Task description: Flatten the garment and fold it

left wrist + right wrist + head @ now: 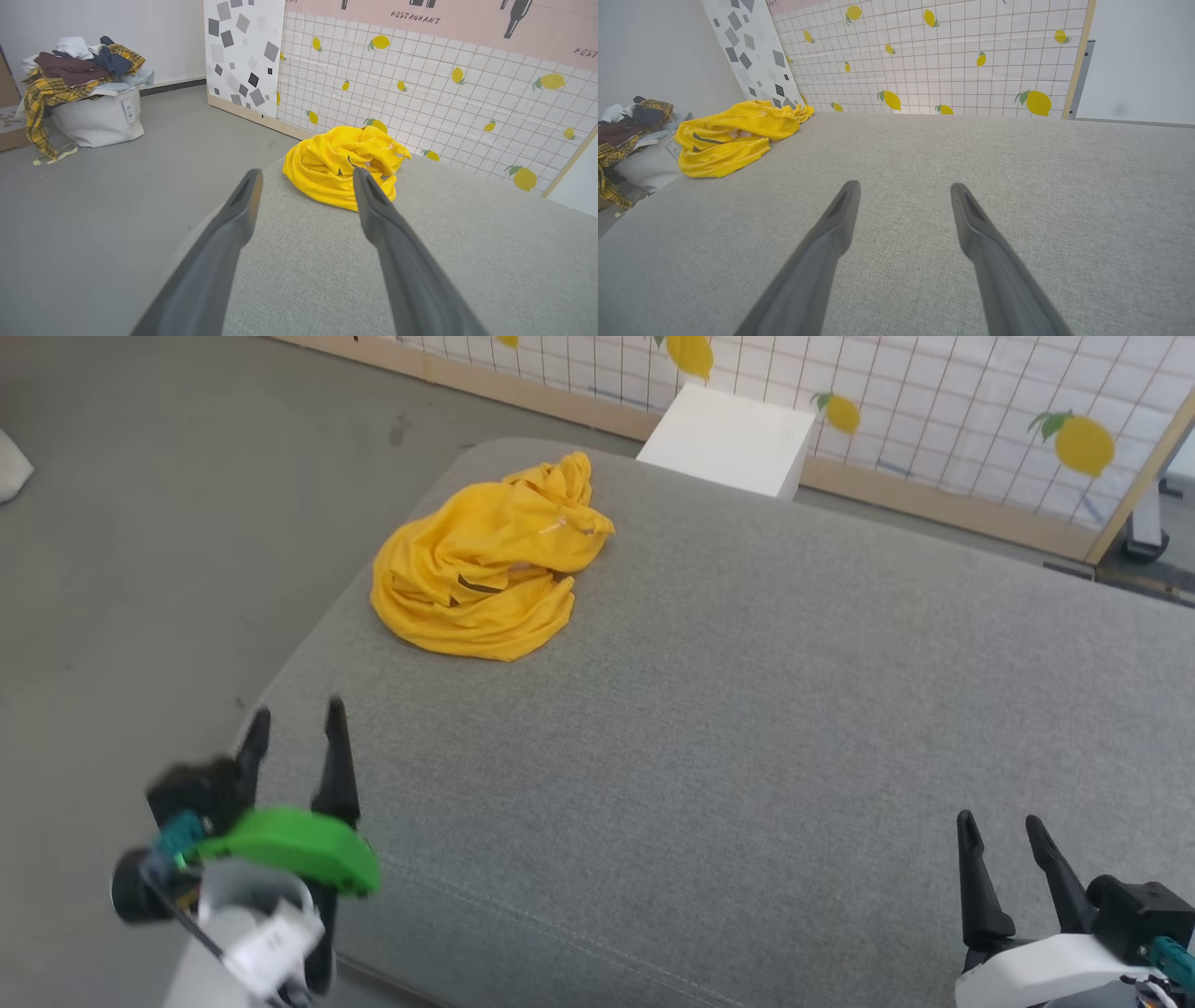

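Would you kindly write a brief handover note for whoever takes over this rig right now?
Claws: left claw open and empty, above the near left edge of the grey cushion; right claw open and empty, near right.
Garment: yellow T-shirt lies crumpled in a heap by the cushion's far left corner, touched by neither claw.
Done: nothing yet.
Left: grasp it, spread it flat, fold it.

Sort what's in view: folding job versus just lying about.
Job: crumpled bright yellow cotton T-shirt; grey fabric cushion under it; open left gripper; open right gripper.
Lying about: white fabric bin heaped with clothes; white box; lemon-print grid panel.
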Motion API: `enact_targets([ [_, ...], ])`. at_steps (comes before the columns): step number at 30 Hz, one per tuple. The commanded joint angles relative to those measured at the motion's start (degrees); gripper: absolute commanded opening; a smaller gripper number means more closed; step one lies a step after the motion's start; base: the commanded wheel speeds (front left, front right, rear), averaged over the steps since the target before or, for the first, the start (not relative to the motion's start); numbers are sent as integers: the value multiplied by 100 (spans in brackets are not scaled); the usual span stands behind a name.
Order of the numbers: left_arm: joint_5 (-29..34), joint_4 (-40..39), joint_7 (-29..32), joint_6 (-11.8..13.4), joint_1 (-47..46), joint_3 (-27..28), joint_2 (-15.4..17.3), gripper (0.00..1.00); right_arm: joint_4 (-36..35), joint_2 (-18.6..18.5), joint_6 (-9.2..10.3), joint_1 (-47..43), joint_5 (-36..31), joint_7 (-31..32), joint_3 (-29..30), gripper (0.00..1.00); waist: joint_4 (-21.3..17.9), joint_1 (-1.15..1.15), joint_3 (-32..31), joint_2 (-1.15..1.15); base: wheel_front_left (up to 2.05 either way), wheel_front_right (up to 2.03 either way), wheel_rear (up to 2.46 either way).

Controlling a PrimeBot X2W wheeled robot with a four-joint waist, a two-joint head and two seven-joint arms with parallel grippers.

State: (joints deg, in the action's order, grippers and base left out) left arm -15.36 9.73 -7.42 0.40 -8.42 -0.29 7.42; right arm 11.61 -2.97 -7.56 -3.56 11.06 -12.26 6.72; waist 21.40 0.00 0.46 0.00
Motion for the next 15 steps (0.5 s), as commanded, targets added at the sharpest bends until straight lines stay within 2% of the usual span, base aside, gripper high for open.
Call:
enact_targets([
  [1, -206, 131, 108, -109, -324, 49, 101, 100, 30, 7, 7, 68, -19, -79, 47, 100, -83, 0, 178, 0, 0, 0, 0],
  [7, -982, 901, 954, -427, -1665, 276, 405, 100, -15, 8, 7, 231, -175, -73, 202, 100, -275, 0, 647, 0, 0, 0, 0],
  [11, -1419, 1515, 1632, -478, -2618, 455, 705, 100, -142, 9, 7, 349, -263, -15, 275, 100, -510, 0, 1057, 0, 0, 0, 0],
  [15, -1648, 2064, 2195, -401, -3458, 585, 1074, 100, -290, 9, 7, 477, -319, 32, 337, 100, -810, 0, 1509, 0, 0, 0, 0],
])
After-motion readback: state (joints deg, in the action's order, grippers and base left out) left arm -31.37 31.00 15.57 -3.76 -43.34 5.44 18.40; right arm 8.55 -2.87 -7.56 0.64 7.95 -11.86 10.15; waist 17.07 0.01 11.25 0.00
